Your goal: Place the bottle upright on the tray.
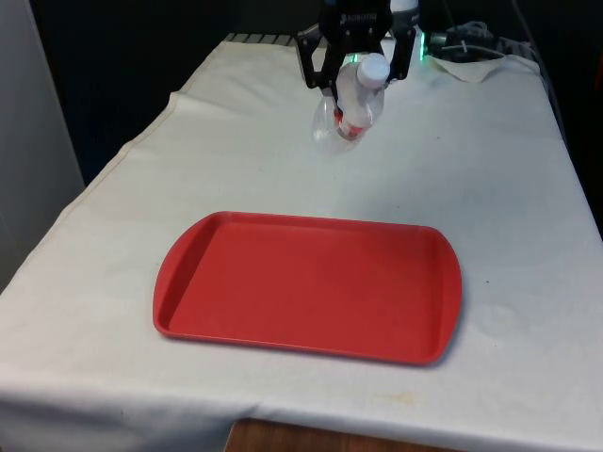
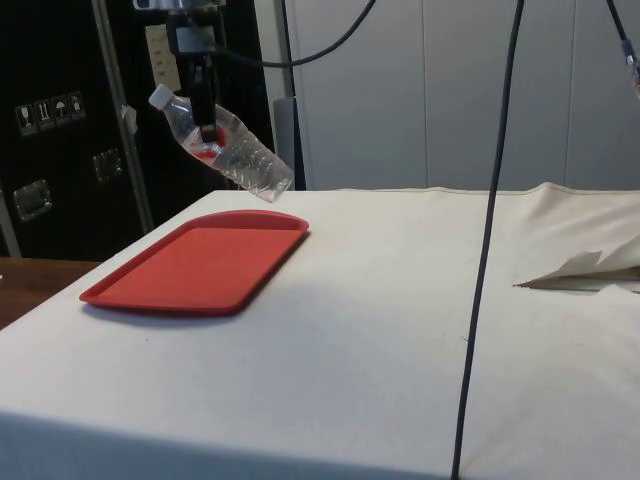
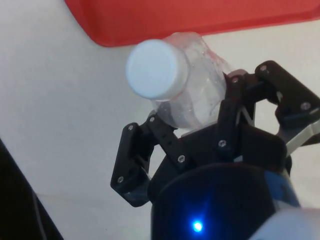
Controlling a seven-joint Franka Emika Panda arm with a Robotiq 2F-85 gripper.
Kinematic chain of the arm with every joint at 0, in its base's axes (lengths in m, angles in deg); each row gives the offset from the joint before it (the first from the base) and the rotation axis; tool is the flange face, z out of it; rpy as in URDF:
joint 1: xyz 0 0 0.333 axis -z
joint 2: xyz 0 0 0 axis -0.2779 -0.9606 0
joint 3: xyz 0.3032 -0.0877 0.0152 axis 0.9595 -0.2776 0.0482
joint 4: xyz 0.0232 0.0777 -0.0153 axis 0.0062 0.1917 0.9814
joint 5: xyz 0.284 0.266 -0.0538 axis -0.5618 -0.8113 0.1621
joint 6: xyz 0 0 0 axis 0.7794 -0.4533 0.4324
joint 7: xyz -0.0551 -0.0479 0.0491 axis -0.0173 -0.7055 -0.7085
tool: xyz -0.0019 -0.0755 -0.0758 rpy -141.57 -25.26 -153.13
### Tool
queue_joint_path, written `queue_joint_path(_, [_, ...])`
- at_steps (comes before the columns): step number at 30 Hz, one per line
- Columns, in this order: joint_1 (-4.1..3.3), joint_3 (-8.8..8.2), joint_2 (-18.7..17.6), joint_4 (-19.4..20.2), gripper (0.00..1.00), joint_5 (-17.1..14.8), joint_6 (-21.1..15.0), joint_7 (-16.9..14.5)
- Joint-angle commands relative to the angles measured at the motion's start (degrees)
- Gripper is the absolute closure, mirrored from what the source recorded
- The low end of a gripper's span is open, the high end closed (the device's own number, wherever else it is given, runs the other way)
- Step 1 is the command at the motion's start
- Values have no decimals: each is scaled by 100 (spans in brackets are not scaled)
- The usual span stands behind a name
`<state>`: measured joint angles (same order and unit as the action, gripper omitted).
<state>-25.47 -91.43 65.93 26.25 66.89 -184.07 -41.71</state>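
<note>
A clear plastic bottle (image 1: 350, 105) with a white cap (image 1: 373, 68) and a red label hangs tilted in the air, held by my black gripper (image 1: 355, 80), which is shut on its upper body. In the side view the bottle (image 2: 225, 146) slants with its cap up and away from the tray, and the gripper (image 2: 204, 128) grips it from above. The wrist view has the white cap (image 3: 156, 69) facing the camera between the fingers (image 3: 231, 107). The red tray (image 1: 311, 282) lies flat on the cloth, nearer the front camera than the bottle.
White cloth (image 1: 490, 169) covers the table. A crumpled cloth and cables (image 1: 471, 47) lie at the far end on the front view's right. In the side view a black cable (image 2: 487, 240) hangs down in front of the table.
</note>
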Motion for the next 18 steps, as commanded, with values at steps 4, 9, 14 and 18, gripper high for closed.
queue_joint_path(4, [29, 0, 40, 74, 67, -178, -241, -115])
queue_joint_path(9, [29, -23, 80, 172, 67, -344, -453, -223])
queue_joint_path(14, [29, -40, 143, 292, 67, -521, -659, -350])
queue_joint_path(18, [29, -52, 206, 413, 67, -659, -831, -453])
